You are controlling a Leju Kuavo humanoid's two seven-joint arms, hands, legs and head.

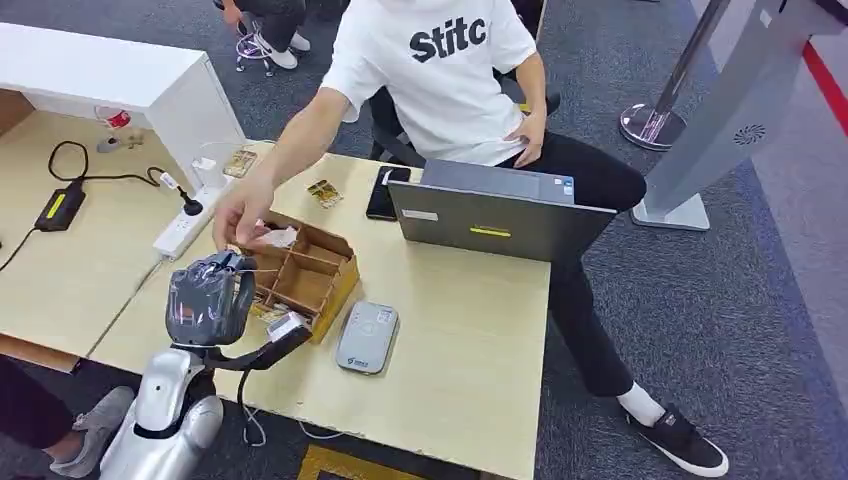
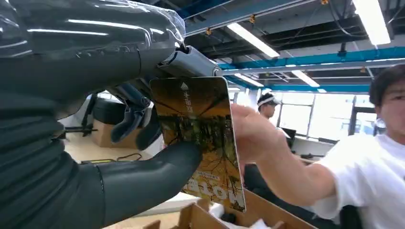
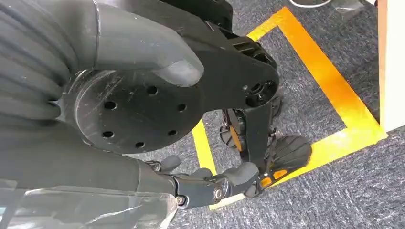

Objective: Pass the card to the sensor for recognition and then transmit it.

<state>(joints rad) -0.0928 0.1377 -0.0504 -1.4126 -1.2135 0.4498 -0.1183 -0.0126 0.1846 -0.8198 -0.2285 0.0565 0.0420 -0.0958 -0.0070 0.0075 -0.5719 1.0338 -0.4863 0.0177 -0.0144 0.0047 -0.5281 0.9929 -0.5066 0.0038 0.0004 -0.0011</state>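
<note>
In the left wrist view, a card (image 2: 200,138) with an autumn-tree print stands upright, pinched between my left hand's thumb (image 2: 153,174) and a finger. A person's hand (image 2: 253,133) grips the card's far edge at the same time. In the head view my left hand (image 1: 208,296) is raised over the near left end of a wooden divided box (image 1: 318,280), and the person's hand (image 1: 240,212) reaches down to its fingertips. The grey card sensor (image 1: 367,337) lies flat on the table to the right of the box. My right hand (image 3: 191,183) hangs over the floor and holds nothing.
The person in a white T-shirt (image 1: 440,70) sits across the table behind a grey laptop (image 1: 495,215). A black phone (image 1: 381,194), loose cards (image 1: 323,192) and a power strip (image 1: 181,231) lie at the far side of the table (image 1: 470,340).
</note>
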